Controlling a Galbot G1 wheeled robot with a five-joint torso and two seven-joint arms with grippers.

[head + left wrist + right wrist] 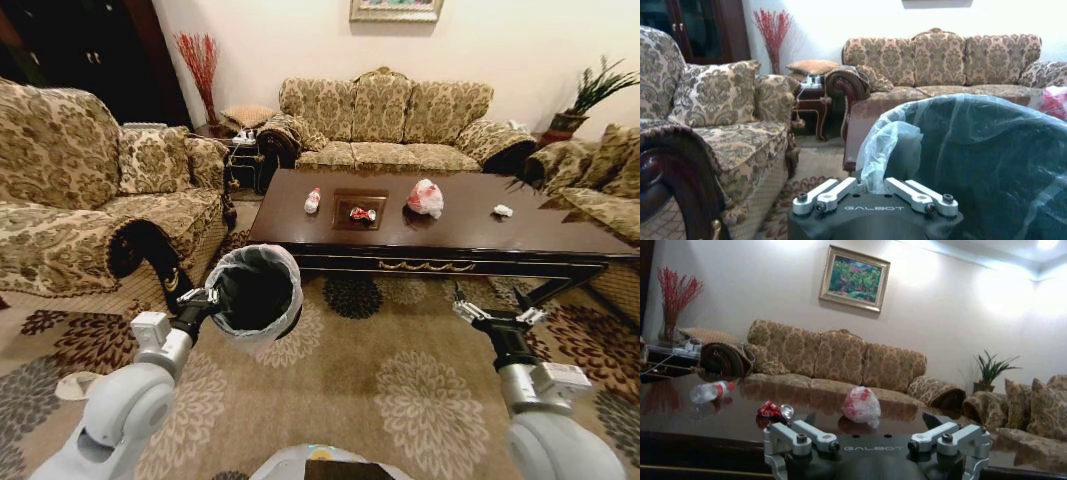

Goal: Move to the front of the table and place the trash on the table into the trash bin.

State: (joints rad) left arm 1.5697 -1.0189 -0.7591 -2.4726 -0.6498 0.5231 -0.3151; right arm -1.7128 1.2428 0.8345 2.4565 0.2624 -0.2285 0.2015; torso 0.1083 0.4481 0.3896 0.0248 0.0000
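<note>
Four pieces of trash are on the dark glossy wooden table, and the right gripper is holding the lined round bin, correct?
Not quite. The left gripper holds the small round dark trash bin by its liner rim, as the head view shows; the right gripper is open and empty. Four pieces of trash do lie on the dark glossy wooden table.

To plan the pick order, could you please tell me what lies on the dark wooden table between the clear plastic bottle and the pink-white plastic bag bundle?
A small crushed red-white drink can lies there, seen in the head view.
</note>
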